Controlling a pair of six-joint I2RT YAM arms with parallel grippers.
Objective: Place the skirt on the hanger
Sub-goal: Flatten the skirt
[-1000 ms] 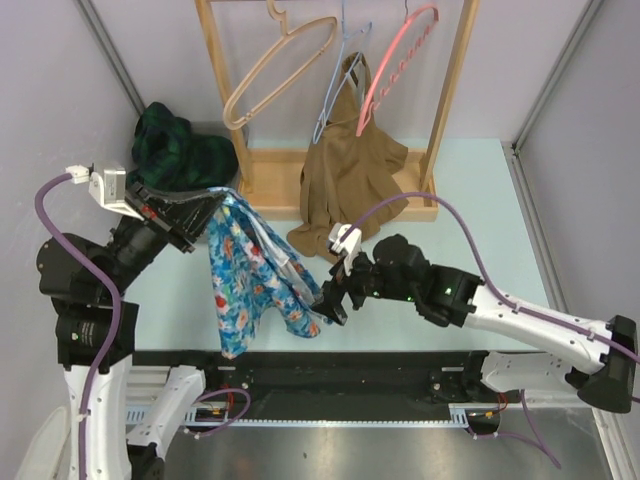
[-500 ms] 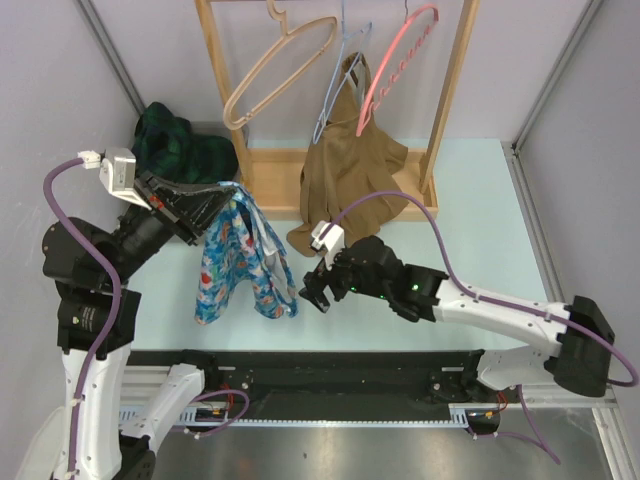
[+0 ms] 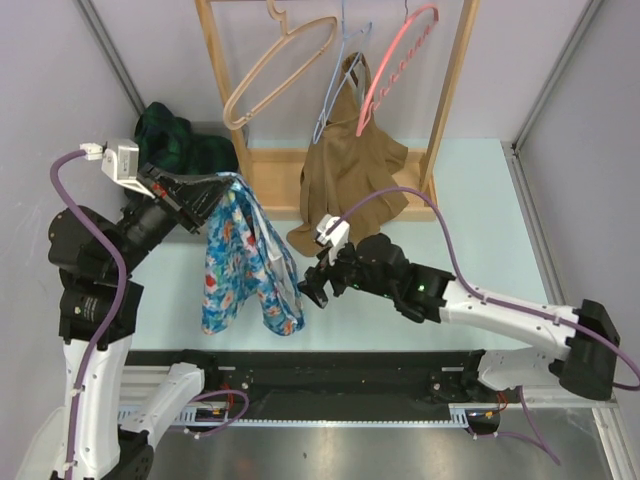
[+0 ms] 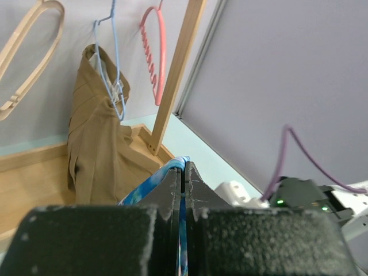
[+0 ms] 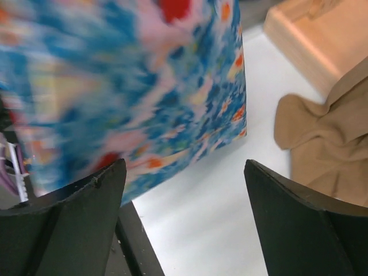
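Skirt (image 3: 240, 265) hung left of centre in the overhead view, clear above the counter (image 3: 470, 200), its top edge pinched in the left claw (image 3: 222, 185). The right claw (image 3: 308, 290) stood wide and empty just beside the lower hem. Judged step: presenting the skirt. The next move called for a second grip before reaching the pink hanger (image 4: 162, 52).

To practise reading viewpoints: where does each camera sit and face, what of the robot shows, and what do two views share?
Top external: above and behind the arms, facing down at the light wooden rack; both arms show, left hand holding the blue floral skirt.
Left wrist: on the left arm, facing the rack past its shut fingers.
Right wrist: on the right arm, facing the skirt between its open fingers.
Shared: top and left wrist both show the brown cloth garment.
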